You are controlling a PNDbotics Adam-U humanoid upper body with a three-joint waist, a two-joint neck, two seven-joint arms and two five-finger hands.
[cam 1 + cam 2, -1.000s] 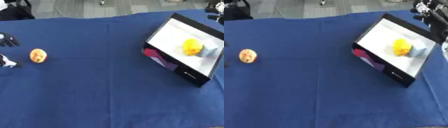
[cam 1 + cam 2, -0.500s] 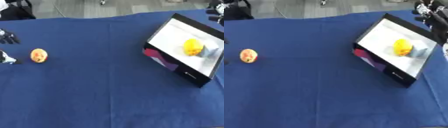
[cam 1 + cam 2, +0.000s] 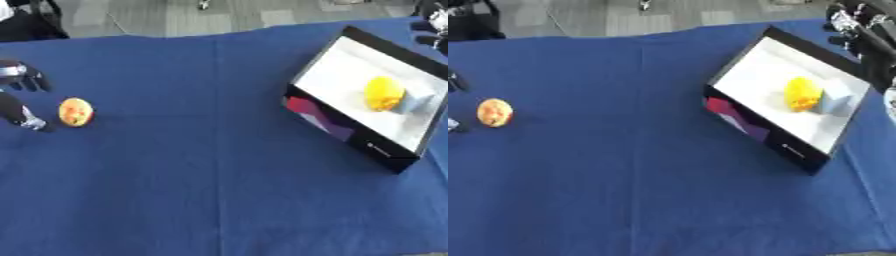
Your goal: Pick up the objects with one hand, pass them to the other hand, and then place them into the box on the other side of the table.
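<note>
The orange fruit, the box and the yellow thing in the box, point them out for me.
Orange fruit (image 3: 75,111), left eye view, its middle.
Box (image 3: 763,134), right eye view, its dark front wall.
Yellow thing (image 3: 801,93), right eye view, its middle.

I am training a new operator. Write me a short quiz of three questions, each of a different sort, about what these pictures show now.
1. True or false: the left hand is holding the orange round object.
2. Multiple choice: where is the yellow object? A) on the blue cloth B) inside the box C) in the right hand
3. Fill in the missing word: the light blue object lies beside the yellow object, on the side toward the robot's ____.

Key: 1 false, the fingers stand open beside it and it lies on the cloth; 2 B; 3 right.
</note>
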